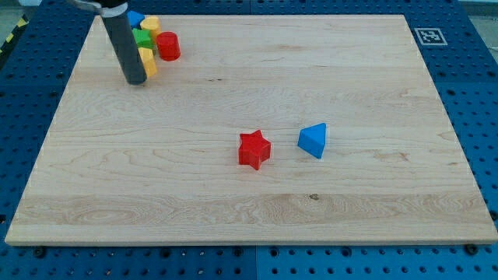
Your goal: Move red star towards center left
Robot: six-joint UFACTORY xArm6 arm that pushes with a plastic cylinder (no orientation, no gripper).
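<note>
The red star (254, 149) lies on the wooden board (249, 202), a little to the right of and below its middle. My tip (135, 81) rests on the board at the view's upper left, far up and left of the red star. The rod stands against a cluster of blocks and hides part of it.
A blue triangular block (313, 140) sits just right of the red star. The upper-left cluster holds a red cylinder (168, 47), a green block (143, 38), yellow blocks (149, 24) (148, 62) and a blue block (135, 17). A tag marker (427, 36) sits beyond the top right corner.
</note>
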